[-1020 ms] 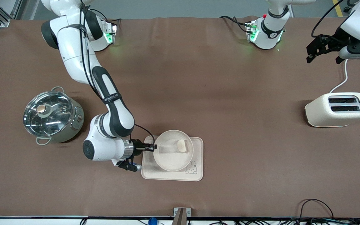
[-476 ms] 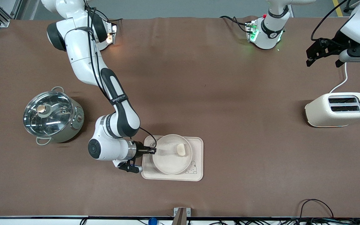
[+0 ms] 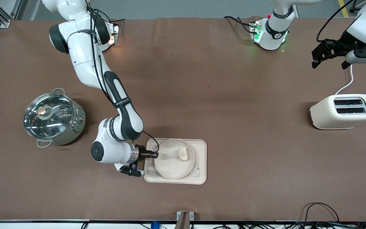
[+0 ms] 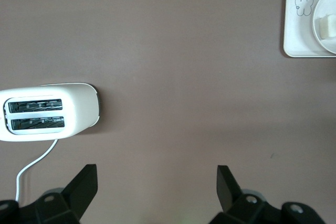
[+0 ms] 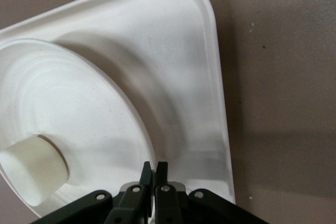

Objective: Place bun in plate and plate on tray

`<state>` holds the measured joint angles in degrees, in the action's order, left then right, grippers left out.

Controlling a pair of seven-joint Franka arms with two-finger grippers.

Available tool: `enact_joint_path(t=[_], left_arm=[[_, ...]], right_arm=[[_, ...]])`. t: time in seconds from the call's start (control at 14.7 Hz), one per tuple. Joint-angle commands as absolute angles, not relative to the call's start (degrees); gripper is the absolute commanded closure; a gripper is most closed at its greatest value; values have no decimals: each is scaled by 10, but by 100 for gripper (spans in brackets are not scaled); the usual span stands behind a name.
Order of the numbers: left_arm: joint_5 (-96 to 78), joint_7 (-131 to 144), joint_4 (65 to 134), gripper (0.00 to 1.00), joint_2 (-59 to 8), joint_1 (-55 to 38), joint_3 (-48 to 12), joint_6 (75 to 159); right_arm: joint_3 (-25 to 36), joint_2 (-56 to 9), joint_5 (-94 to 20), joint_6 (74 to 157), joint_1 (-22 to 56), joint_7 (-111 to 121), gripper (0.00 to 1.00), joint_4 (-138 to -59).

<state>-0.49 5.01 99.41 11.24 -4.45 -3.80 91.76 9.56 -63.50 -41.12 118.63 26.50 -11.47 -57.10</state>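
The round cream plate (image 3: 174, 159) lies on the rectangular rabbit tray (image 3: 199, 148), with the small pale bun (image 3: 183, 154) in it. My right gripper (image 3: 155, 155) is shut on the plate's rim at the side toward the right arm's end of the table. In the right wrist view the fingers (image 5: 155, 174) pinch the rim of the plate (image 5: 68, 114) over the tray (image 5: 178, 66), and the bun (image 5: 31, 167) sits in the plate. My left gripper (image 3: 329, 52) is open and empty, up over the table by the toaster. The tray (image 4: 300, 22) shows in the left wrist view.
A steel pot with a glass lid (image 3: 53, 118) stands toward the right arm's end of the table. A white toaster (image 3: 344, 111) with its cord stands toward the left arm's end; it also shows in the left wrist view (image 4: 50, 111).
My right gripper has lowered the plate with the bun down onto the tray. The left arm has barely moved.
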Motion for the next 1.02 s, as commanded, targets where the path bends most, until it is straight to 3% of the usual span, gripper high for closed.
enact_joint_path(t=[0.0, 0.07, 0.14, 0.27, 0.61, 0.95], left_arm=[[-10, 37, 986, 0, 110, -40, -40, 918], [-11, 37, 986, 0, 110, -40, -40, 918], [-11, 37, 986, 0, 110, -40, -40, 918], [-12, 38, 985, 0, 110, -41, -40, 918], [-12, 47, 980, 0, 110, -48, -42, 918], [-8, 48, 977, 0, 112, -47, -49, 905]], right_arm=[[93, -639, -390, 1181, 266, -129, 77, -561], [92, -635, -390, 1180, 265, -129, 47, -561], [92, -630, -393, 1178, 265, -129, 34, -561], [91, -608, -395, 1171, 267, -130, 20, -562], [96, -548, -388, 1042, 244, -131, 0, -577], [141, -402, -289, 946, 239, -127, 0, -647]])
